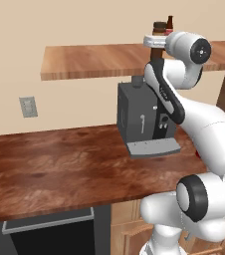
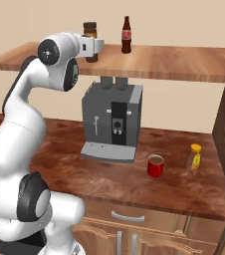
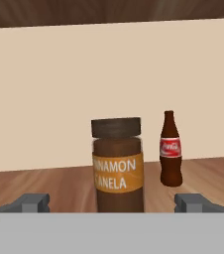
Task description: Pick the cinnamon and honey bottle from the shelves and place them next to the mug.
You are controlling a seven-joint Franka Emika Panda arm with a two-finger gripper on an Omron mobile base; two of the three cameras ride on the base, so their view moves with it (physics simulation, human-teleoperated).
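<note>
A plain beige wall (image 1: 74,25) runs behind a reddish-brown wooden bench (image 1: 59,164), with a grey switch plate (image 1: 28,106) on its left part. A grey coffee machine (image 2: 112,122) stands at the far side of the bench. Below are wooden cabinets (image 2: 134,234) on the right and a dark oven (image 1: 50,234) on the left.

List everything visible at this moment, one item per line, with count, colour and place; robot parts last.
cinnamon: one, dark brown jar with tan band, upright on the shelf, between the open jaws
cola bottle: one, brown glass with red label, on the shelf beside the jar
shelf: one, reddish-brown wood, on the wall above the counter
coffee machine: one, grey, on the counter under the shelf
mug: one, red, on the counter
honey bottle: one, amber with yellow cap, on the counter beside the mug
counter: one, brown wood
wall outlet: one, grey
gripper: one, dark fingers, open around the jar
</note>
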